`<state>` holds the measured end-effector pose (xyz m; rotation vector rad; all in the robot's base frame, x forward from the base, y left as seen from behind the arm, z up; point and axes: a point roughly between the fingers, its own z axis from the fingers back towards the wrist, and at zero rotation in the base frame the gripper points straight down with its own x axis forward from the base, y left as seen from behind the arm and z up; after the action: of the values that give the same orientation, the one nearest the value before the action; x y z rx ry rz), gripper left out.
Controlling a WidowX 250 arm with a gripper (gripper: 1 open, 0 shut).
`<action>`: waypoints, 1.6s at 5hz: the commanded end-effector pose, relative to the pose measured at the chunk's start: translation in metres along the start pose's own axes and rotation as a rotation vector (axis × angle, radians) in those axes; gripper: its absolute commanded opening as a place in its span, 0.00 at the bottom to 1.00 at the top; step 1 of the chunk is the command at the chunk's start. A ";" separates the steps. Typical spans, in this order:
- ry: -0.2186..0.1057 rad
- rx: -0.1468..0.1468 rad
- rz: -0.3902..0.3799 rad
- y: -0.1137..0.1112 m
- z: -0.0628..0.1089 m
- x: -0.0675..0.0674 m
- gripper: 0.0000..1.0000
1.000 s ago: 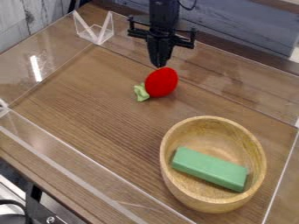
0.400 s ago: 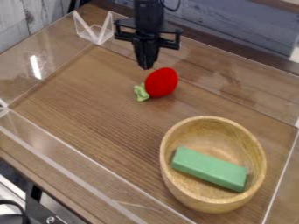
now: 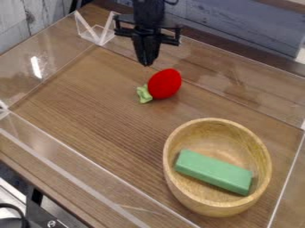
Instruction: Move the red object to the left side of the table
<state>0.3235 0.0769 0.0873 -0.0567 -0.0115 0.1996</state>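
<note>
The red object (image 3: 165, 83) is a small rounded toy fruit with a green leafy stub at its lower left, lying on the brown wood-grain table (image 3: 95, 116) near its middle. My gripper (image 3: 146, 61) hangs straight down just behind and left of the fruit. Its black fingers are pressed together into one narrow tip, shut on nothing. The tip sits close to the fruit's upper left edge; whether it touches the fruit I cannot tell.
A round light-wood bowl (image 3: 197, 138) stands at the front right with a green rectangular block (image 3: 215, 172) inside. Low clear acrylic walls (image 3: 48, 156) edge the tabletop, with a clear bracket (image 3: 93, 31) at the back left corner.
The gripper has drifted left, from above the fruit's top to a spot beside its upper left. The fruit, bowl and block have stayed put.
</note>
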 end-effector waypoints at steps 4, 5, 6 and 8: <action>-0.093 -0.018 0.231 -0.041 0.040 -0.007 0.00; -0.093 -0.029 0.254 -0.047 0.047 -0.011 0.00; -0.090 -0.032 0.279 -0.045 0.047 -0.010 0.00; -0.086 -0.025 0.368 -0.040 0.039 -0.017 0.00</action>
<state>0.3111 0.0342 0.1095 -0.0674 -0.0242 0.5643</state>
